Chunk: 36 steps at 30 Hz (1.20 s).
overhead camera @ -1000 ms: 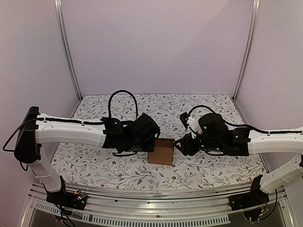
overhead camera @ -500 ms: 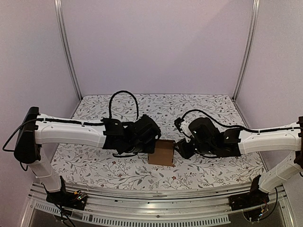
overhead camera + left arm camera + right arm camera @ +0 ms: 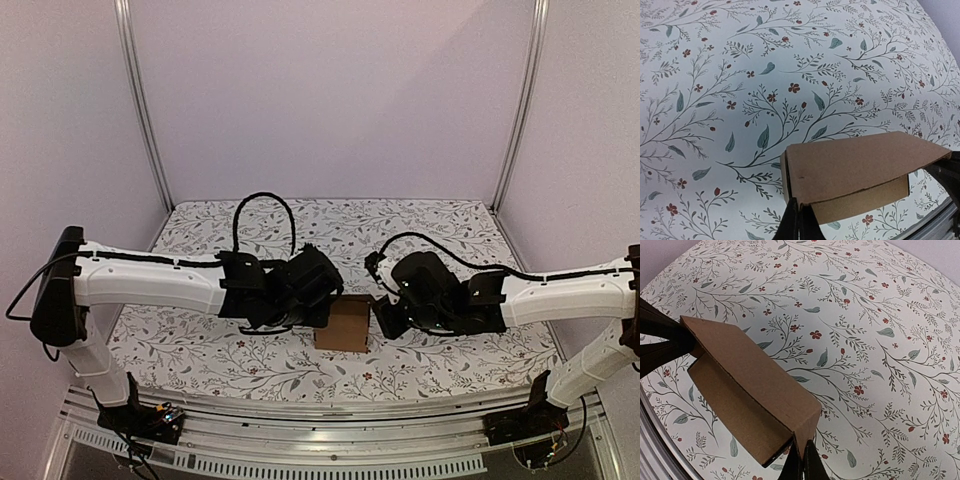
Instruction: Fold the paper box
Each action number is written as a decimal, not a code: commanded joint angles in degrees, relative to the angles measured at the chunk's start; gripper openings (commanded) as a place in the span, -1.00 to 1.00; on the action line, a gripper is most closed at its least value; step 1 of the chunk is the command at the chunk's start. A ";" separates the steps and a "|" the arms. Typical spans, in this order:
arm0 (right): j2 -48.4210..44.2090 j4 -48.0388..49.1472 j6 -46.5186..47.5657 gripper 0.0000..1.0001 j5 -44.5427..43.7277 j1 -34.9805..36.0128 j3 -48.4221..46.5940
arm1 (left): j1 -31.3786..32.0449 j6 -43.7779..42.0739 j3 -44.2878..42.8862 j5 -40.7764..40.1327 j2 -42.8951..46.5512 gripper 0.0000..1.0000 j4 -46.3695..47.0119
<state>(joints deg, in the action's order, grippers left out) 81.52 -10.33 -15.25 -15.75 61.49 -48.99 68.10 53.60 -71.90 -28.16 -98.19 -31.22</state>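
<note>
The left gripper (image 3: 799, 216) is pressing its two dark fingers together on a thin cardboard edge at one corner of the box (image 3: 855, 162). No gap is showing between them, so its jaws are clamping the box. The right gripper (image 3: 802, 457) is doing the same at the opposite end. Its fingers are meeting on a cardboard edge at a corner, so its jaws are also pinching the box. In the left wrist view, dark fingertips of the right gripper are touching the far right end of the box. In the right wrist view, those of the left gripper are touching the far left end.

The box is showing as a small squarish carton of plain brown cardboard. One wide panel is lying on top and is overhanging a lower wall. I cannot tell if the box is resting on the cloth (image 3: 440, 372) or hanging just above it.

In the top view the box is sitting between the two grippers, over the middle of the cloth and a little toward the near edge. The left arm (image 3: 150, 280) and the right arm (image 3: 570, 295) are reaching in from the two sides, and a black cable (image 3: 262, 205) is looping above the left wrist. The cloth is white with green leaves and small red flowers.
</note>
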 commanded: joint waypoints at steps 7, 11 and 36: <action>-0.11 -3.03 -6.37 -1.00 0.65 0.93 -3.39 | 2.28 -0.95 -2.41 -0.80 -3.02 -1.00 -3.57; -0.39 -3.77 -10.51 -1.00 3.42 0.92 -4.52 | 2.48 -1.04 -2.76 -0.76 -3.49 -1.00 -3.76; 0.93 -6.47 -30.75 -1.00 14.38 -1.68 -7.07 | 4.71 -2.26 -2.55 -4.03 -3.27 -1.00 -3.75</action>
<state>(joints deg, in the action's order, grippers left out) 81.73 -19.27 -41.43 -5.34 59.81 -54.48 70.78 52.10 -74.13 -33.34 -100.16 -34.74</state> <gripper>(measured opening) 0.006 0.005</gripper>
